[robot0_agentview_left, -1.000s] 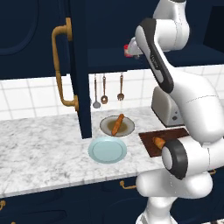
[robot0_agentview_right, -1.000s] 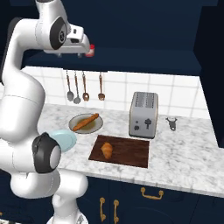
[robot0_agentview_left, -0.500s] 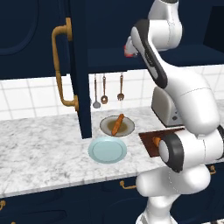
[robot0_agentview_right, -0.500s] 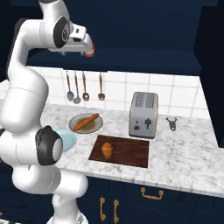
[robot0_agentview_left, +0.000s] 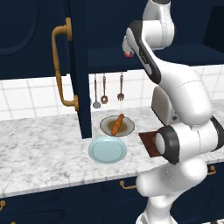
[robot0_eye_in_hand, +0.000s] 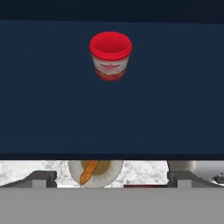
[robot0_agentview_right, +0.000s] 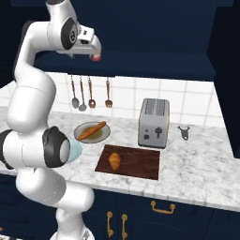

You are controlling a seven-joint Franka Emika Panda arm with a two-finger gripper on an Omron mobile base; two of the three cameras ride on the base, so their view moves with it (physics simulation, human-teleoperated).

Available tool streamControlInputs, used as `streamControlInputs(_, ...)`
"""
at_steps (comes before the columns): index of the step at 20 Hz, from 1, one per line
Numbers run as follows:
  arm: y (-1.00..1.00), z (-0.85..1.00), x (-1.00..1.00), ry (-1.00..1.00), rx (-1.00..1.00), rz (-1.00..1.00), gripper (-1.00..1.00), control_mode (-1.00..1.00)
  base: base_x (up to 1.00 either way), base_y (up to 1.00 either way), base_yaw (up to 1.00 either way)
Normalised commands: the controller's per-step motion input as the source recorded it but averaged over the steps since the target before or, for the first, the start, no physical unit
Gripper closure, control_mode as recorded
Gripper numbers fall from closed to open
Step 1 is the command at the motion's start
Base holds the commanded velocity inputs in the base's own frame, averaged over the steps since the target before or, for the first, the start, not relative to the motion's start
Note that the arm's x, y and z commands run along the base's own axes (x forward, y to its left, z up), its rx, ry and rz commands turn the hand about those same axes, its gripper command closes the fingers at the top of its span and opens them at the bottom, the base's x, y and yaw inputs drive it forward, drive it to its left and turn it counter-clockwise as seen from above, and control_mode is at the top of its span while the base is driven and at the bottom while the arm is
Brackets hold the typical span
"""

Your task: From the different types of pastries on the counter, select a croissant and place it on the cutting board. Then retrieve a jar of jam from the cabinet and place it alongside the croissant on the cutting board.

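The jar of jam (robot0_eye_in_hand: 110,56), red with a whitish band, stands upright on the navy shelf inside the cabinet, ahead of my gripper (robot0_eye_in_hand: 111,179) and apart from it. The fingertips (robot0_eye_in_hand: 39,177) are spread wide with nothing between them. From the base, the gripper (robot0_agentview_right: 93,49) is raised in front of the open cabinet, whose door (robot0_agentview_left: 76,65) swings out to the left. The croissant (robot0_agentview_right: 114,161) lies on the left part of the cutting board (robot0_agentview_right: 136,164) on the counter (robot0_agentview_right: 197,168). The other pastry, a long stick (robot0_agentview_right: 91,131), lies on a beige plate (robot0_agentview_right: 101,137).
The cabinet door's brass handle (robot0_agentview_left: 59,65) juts out at the left. A light blue plate (robot0_agentview_left: 107,150) sits in front of the beige one. A toaster (robot0_agentview_right: 154,123) stands behind the cutting board. Utensils (robot0_agentview_right: 91,93) hang on the tiled wall.
The arm's upper links have swung and the hand has edged slightly toward the cabinet opening. The gripper stays open. Nothing on the counter has moved.
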Motion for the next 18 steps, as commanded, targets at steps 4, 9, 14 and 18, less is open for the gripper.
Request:
streamControlInputs(4,-0.01,-0.06,0.32,0.0,0.0,0.0,-1.0,-1.0,0.0,0.0,0.0)
streamControlInputs(9,-0.01,-0.01,0.29,0.0,0.0,0.0,-1.0,-1.0,0.0,0.0,0.0)
streamControlInputs(14,-0.01,-0.01,0.31,0.0,0.0,0.0,-1.0,-1.0,0.0,0.0,0.0)
streamControlInputs(18,0.0,-0.04,0.27,0.0,0.0,0.0,-1.0,-1.0,0.0,0.0,0.0)
